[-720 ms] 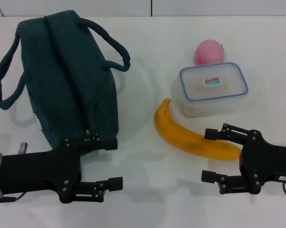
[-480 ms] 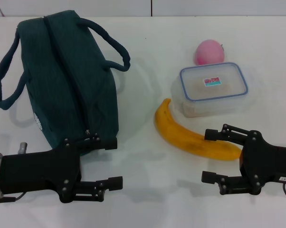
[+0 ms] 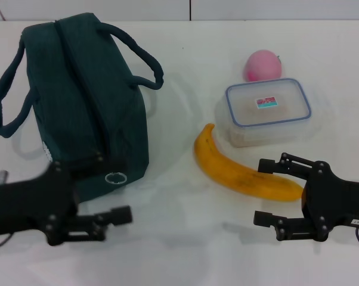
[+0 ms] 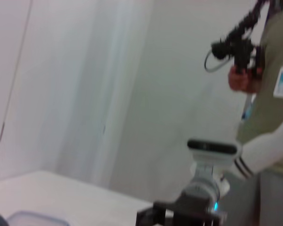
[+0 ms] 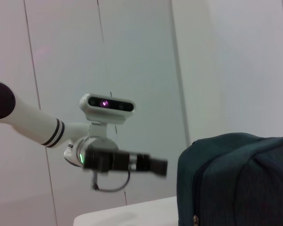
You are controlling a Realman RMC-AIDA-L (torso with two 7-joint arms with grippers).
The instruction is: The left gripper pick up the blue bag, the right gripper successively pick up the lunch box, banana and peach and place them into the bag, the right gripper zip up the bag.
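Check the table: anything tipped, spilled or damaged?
Nothing stands out. The blue bag lies zipped shut, the lunch box has its lid on, and the banana and peach look intact. Left gripper and right gripper jaws are open, holding nothing.

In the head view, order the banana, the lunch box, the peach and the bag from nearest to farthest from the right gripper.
From the right gripper:
1. Banana, just beside its upper finger.
2. Lunch box, behind the banana.
3. Peach, behind the lunch box.
4. Bag, across on the robot's left.
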